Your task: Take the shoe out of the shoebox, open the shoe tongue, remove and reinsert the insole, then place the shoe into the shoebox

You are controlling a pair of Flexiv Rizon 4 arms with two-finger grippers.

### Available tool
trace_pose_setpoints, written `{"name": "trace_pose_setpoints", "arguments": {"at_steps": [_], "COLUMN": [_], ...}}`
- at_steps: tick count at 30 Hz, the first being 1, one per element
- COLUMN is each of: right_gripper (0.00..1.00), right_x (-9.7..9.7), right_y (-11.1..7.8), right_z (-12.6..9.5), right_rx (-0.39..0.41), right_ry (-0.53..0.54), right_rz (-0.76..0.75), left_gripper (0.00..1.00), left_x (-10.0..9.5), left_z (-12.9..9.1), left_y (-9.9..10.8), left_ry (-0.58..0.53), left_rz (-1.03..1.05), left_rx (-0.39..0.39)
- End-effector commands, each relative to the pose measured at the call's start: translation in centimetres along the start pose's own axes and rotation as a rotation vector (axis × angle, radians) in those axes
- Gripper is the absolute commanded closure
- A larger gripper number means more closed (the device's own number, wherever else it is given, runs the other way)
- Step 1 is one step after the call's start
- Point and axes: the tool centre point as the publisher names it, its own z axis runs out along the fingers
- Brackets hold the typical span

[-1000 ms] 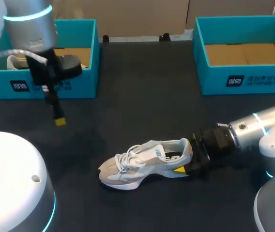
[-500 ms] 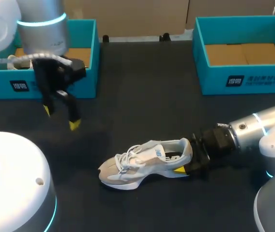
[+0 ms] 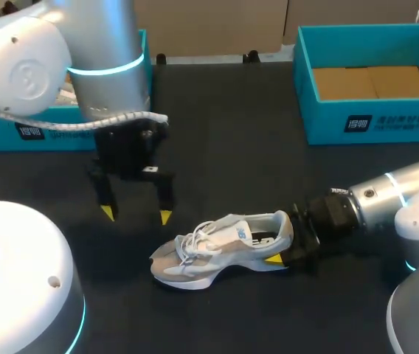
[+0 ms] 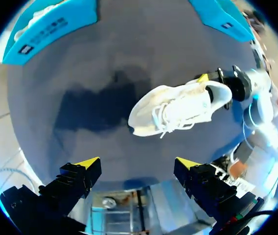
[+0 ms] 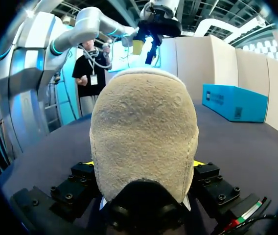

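Shoe [image 3: 220,247] out of its box is seen standing on its sole on the dark worktop [image 3: 224,125], near the front edge. Its long axis runs across the worktop: the heel points toward the right arm [image 3: 386,203], the toe toward the left side, tilted slightly forward. The heel is clamped between the right jaws, one finger on each side, as is shown in the right wrist view, where the heel fills the gap between them. The laces and tongue [image 3: 198,240] face upward and are not touched by anything.

The left jaws are held wide apart and empty, with their yellow fingertips [image 3: 165,217] pointing down well above the worktop. They hang near the toe on its far side, apart from it. In the left wrist view the shoe is seen ahead of them, laces up.

The tongue step is judged to be next. Since the heel is pinned by the right jaws, the left arm [image 3: 106,66] is the free one and the nearer to the laces; a short move toward the shoe's middle is called for.

Two blue shoeboxes [image 3: 372,122] are set at the far corners, well apart from the shoe.
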Motion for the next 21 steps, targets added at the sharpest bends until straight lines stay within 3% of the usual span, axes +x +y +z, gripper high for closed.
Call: {"name": "trace_pose_setpoints", "arguments": {"at_steps": [1, 10, 17, 21], "right_gripper": [1.00, 1.00, 1.00, 1.00], "right_x": [0.2, 0.2, 0.2, 0.2], "right_y": [0.1, 0.1, 0.1, 0.1], "right_z": [0.1, 0.1, 0.1, 0.1], "right_rx": [0.003, 0.003, 0.003, 0.003], "right_ry": [-0.003, -0.003, -0.003, -0.003], "right_rz": [-0.001, -0.001, -0.001, -0.001], "left_gripper": [0.00, 0.00, 0.00, 0.00], "left_x": [1.3, 1.3, 6.0, 8.3], "left_z": [0.1, 0.1, 2.2, 2.2], "left_y": [-1.8, -1.8, -1.2, -1.1], "left_ry": [-0.029, -0.029, -0.042, -0.070], "left_rz": [-0.038, -0.038, -0.135, -0.147], "left_rx": [-0.083, -0.083, -0.026, -0.008]}}
